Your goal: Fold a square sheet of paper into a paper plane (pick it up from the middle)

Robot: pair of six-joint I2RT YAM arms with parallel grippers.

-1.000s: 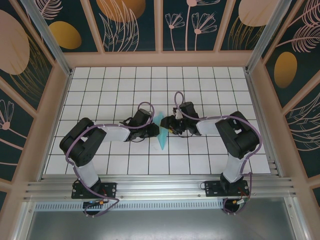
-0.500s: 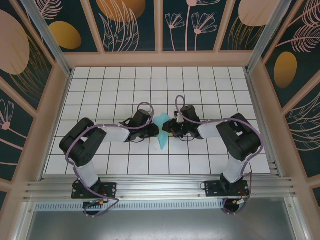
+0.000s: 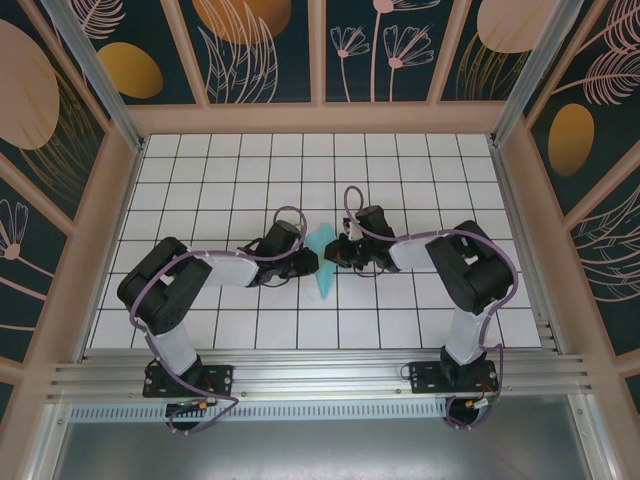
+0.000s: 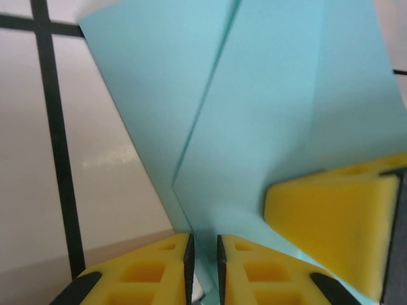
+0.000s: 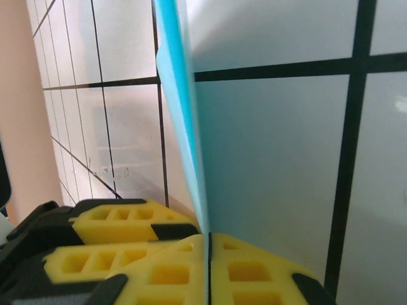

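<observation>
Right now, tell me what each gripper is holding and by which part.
Only the right gripper holds the folded turquoise paper. The left gripper is empty, its fingers slightly apart over the paper's left edge beside a crease. The right gripper pinches the opposite edge.

This is a robotics lab test cell rather than a lived-in room: a white tabletop ruled into squares by black grid lines (image 3: 200, 330) sits boxed in by peach-coloured frame walls (image 3: 92, 240) and dark teal panels printed with line-drawn plants and orange ovals (image 3: 270, 50). Along the near edge run silver aluminium rails (image 3: 320, 372), and bolted to them stand a black-and-white jointed left robot arm (image 3: 170, 290) and a matching right robot arm (image 3: 475, 275)
</observation>
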